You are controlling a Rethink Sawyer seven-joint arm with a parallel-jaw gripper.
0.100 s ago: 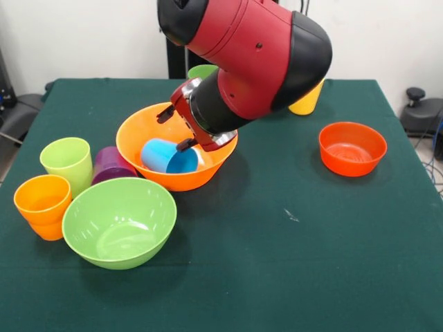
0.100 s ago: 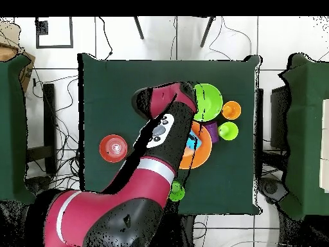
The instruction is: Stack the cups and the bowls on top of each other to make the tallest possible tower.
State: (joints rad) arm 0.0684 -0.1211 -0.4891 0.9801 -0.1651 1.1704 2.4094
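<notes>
**Lime bowl up front, arm over the orange bowl**

Lime-green bowl [image 1: 119, 221] sits closest to the camera in the front view, upright, touching the orange cup [image 1: 43, 205] at its 9 o'clock. The gripper [image 1: 176, 129] hangs over the large orange bowl [image 1: 138, 142], its dark fingertips [image 1: 165, 114] reaching the bowl's far rim; they are spread wide apart. Just below the gripper, at 6 o'clock, a blue cup [image 1: 166, 156] lies tipped on its side inside that bowl. Going outward, a purple cup [image 1: 111, 166] lies against the bowl at 9 o'clock, with a lime cup [image 1: 67, 163] upright beside it. At 12 o'clock a darker green cup [image 1: 202, 70] peeks past the arm, near the far edge. A yellow cup [image 1: 307, 101] stands at 2 o'clock, mostly behind the arm. The red-orange bowl [image 1: 351, 148] sits alone at 3 o'clock, well apart.

Open cloth of the table [image 1: 291, 263] runs along the whole near edge and the right half.

From overhead the arm [image 2: 160, 138] hides the orange bowl's middle and the yellow cup, though it shows the red bowl alone on its side of the table.
</notes>
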